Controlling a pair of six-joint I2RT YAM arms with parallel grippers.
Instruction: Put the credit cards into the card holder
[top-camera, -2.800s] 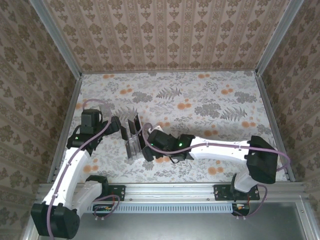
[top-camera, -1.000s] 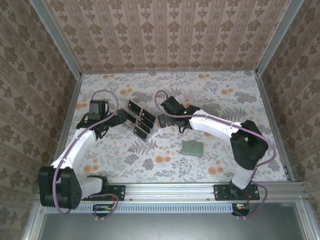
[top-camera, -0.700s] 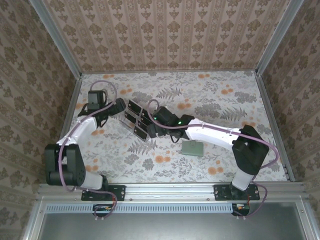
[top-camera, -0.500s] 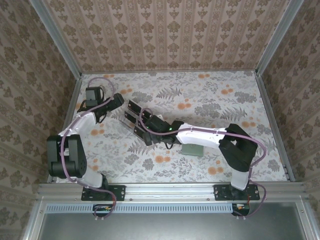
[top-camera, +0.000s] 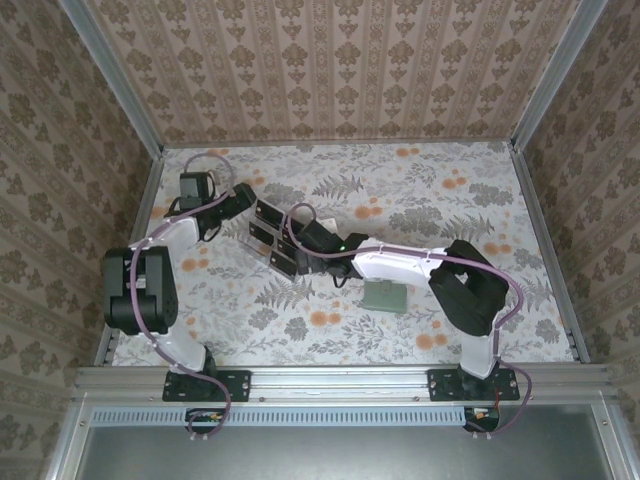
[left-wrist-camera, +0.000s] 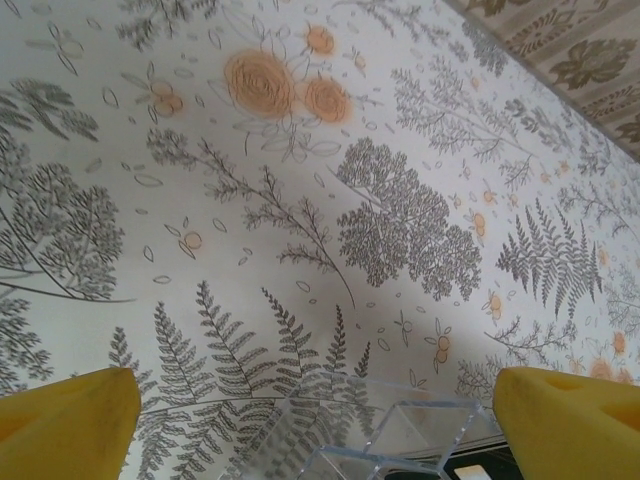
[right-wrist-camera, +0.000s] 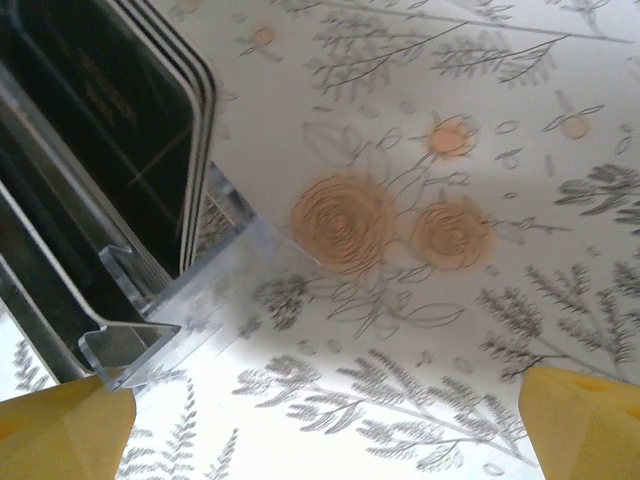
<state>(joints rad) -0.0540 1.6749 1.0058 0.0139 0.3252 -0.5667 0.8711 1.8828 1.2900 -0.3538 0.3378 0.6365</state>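
Reach step: right fingers spread wide beside rack, cards ungrasped; left fingers likewise released. Next: pinch one card, carry to holder.

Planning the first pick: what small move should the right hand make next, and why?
Probably slide the right hand sideways toward the credit cards until its open jaws straddle one card's edge: the cards stand in the clear rack, off to one side of the gap, none held.

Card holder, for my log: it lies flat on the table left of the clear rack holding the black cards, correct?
No: the card holder lies flat on the table right of the clear rack holding the black cards, per the top external view.
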